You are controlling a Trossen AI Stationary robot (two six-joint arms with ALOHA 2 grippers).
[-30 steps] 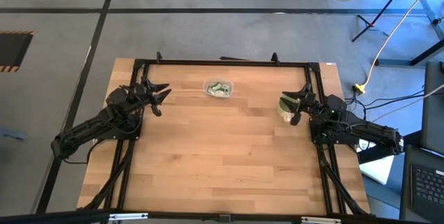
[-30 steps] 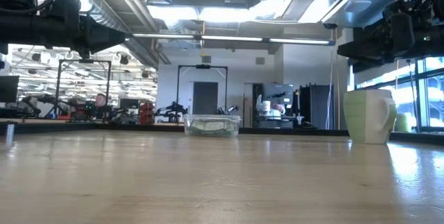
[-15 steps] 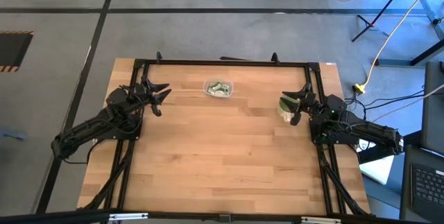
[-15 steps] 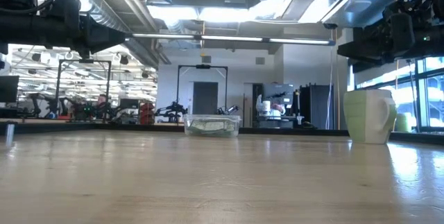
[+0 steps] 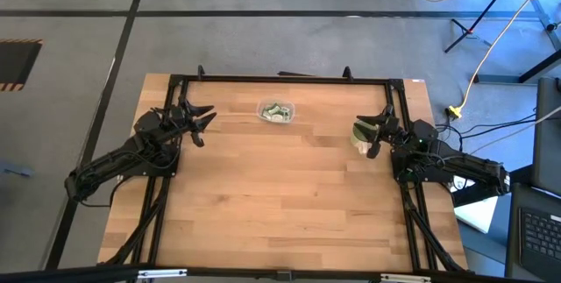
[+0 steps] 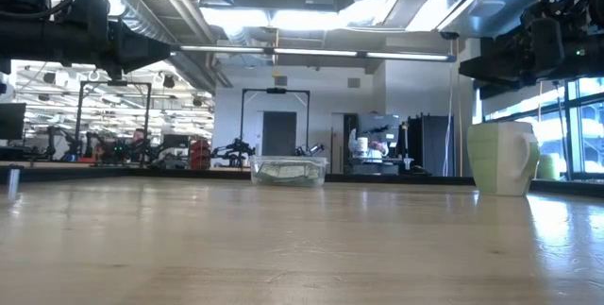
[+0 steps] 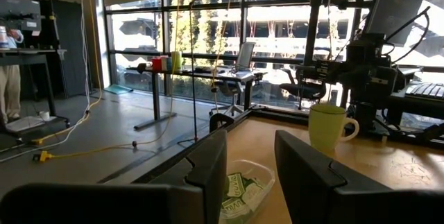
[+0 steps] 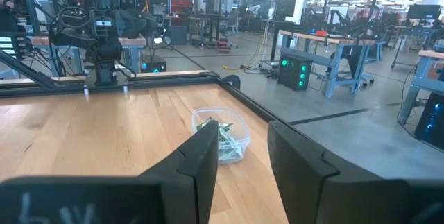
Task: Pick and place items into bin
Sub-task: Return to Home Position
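The clear bin [image 5: 276, 112] stands on its base near the table's far edge, with the pale green and white packets [image 5: 275, 111] lying inside it; it also shows in the low view [image 6: 288, 170], the left wrist view [image 7: 244, 189] and the right wrist view [image 8: 225, 137]. My left gripper [image 5: 204, 123] hovers open at the table's far left, well left of the bin. My right gripper [image 5: 379, 134] hovers open at the far right, just beside the green cup [image 5: 363, 133]. Neither touches anything.
A green cup with a handle [image 6: 502, 157] stands on the table at the far right, close under my right gripper. A black frame [image 5: 280, 79] runs along the far and side edges. Bare wood [image 5: 280, 204] spans the middle and near side.
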